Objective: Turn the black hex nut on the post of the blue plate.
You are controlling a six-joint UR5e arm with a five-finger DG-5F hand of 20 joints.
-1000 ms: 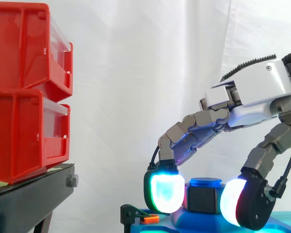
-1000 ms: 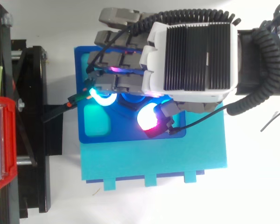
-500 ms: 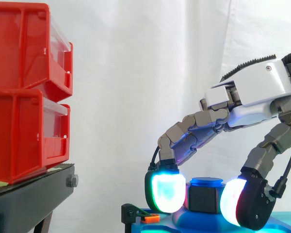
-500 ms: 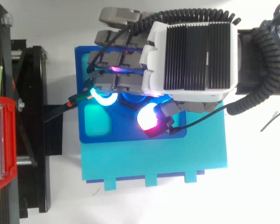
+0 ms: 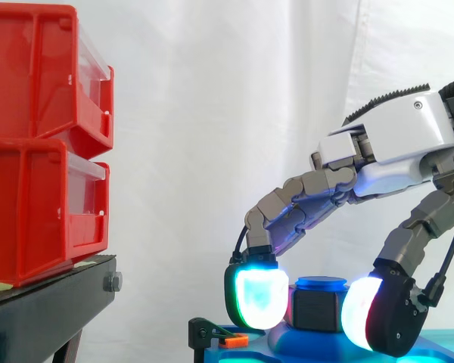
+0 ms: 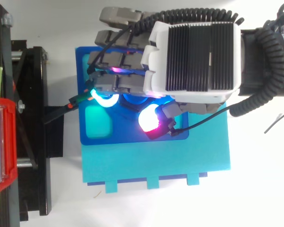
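From the side, the hand (image 5: 393,144) reaches in from the right with its fingers arched downward. One glowing fingertip (image 5: 257,299) sits against the left face of the black hex nut (image 5: 315,310), and the thumb's pad (image 5: 361,316) sits against the right face, so the nut is pinched between them. The nut is on the post (image 5: 321,283), just under its blue cap, above the raised base of the blue plate (image 5: 287,345) at the bottom of the scene. A small black clamp with an orange tip (image 5: 216,334) stands at the plate's left end. Well apart to the left, two red bins (image 5: 38,136) are stacked on a black stand (image 5: 45,310) in front of the white curtain (image 5: 212,113). From above, the hand (image 6: 194,52) covers the right part of the blue plate (image 6: 84,66), which lies over a light cyan board (image 6: 180,156). Two lit pads flank the post's blue top (image 6: 132,99), while the nut itself is hidden beneath the fingers. A green recess (image 6: 98,122) lies in the plate's left part, with the black stand (image 6: 33,156) and a red bin (image 6: 0,142) further left.
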